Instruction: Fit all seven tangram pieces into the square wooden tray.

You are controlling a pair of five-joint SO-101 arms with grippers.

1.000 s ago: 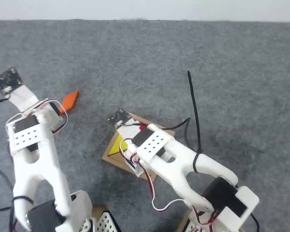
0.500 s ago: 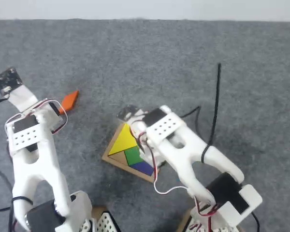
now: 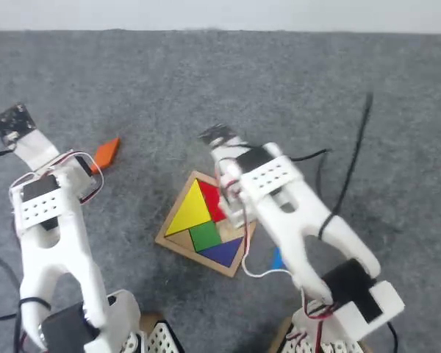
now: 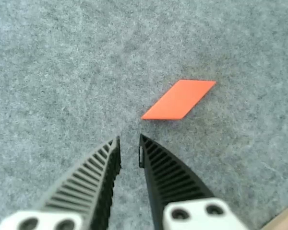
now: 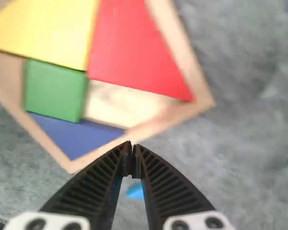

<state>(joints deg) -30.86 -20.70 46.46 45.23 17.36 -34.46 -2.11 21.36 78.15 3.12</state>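
The square wooden tray (image 3: pixel 170 237) lies mid-table, turned like a diamond. It holds a yellow triangle (image 3: pixel 189 210), a red triangle (image 3: pixel 214 203), a green square (image 3: pixel 204 235) and a dark blue triangle (image 3: pixel 222 253). In the right wrist view, bare wood (image 5: pixel 116 105) shows between the red triangle (image 5: pixel 129 52) and the dark blue triangle (image 5: pixel 81 136). My right gripper (image 5: pixel 133 145) is shut and empty above the tray's rim (image 5: pixel 192 81). A light blue piece (image 3: pixel 277 259) lies on the carpet beside the tray. My left gripper (image 4: pixel 128 139) is slightly open, just short of the orange parallelogram (image 4: pixel 178 99).
Grey carpet covers the table, with open room at the back and right. The right arm (image 3: pixel 279 198) reaches over the tray's right side and its black cable (image 3: pixel 353 162) loops above the carpet. The left arm (image 3: pixel 48 220) stands at the left edge.
The right arm has swung right and back off the tray, uncovering the pieces in it and the light blue piece on the carpet. The left arm has not moved.
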